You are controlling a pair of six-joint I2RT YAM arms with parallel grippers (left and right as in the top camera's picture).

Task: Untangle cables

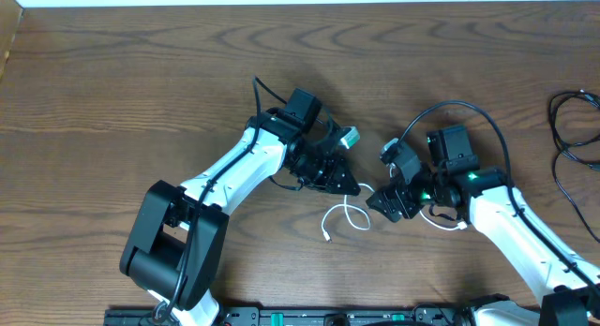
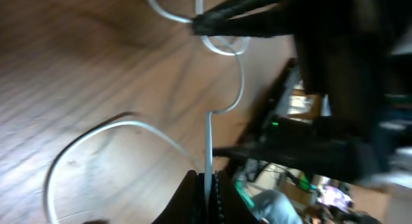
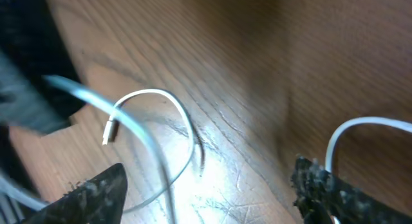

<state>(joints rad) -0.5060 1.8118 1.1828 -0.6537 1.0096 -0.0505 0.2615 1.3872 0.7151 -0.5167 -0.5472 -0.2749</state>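
From overhead, the left gripper (image 1: 345,183) sits near the middle of the table (image 1: 112,82), and the right gripper (image 1: 382,202) faces it from its 4 o'clock, near but apart. The white cable (image 1: 343,216) lies in loose loops at 6 o'clock from the left gripper, between and just below the two, with its plug (image 1: 326,237) at the lower end. The black cable (image 1: 568,139) lies well apart at the table's 3 o'clock edge, and the jaws cannot be read from this height. In the left wrist view, the left gripper (image 2: 206,197) at 6 o'clock has its jaws pinched together on a straight run of the white cable (image 2: 208,143), which rises toward 12 o'clock, kinks and curls, while another arc sweeps out toward 9 o'clock over the wood. In the right wrist view, the right gripper (image 3: 212,192) has its fingers (image 3: 96,195) standing wide apart at 7 and 5 o'clock, gripping nothing. A loop of the white cable (image 3: 161,98) lies toward 10 o'clock, ending in the metal plug (image 3: 111,130), and a second white arc rises just beside the 5 o'clock finger
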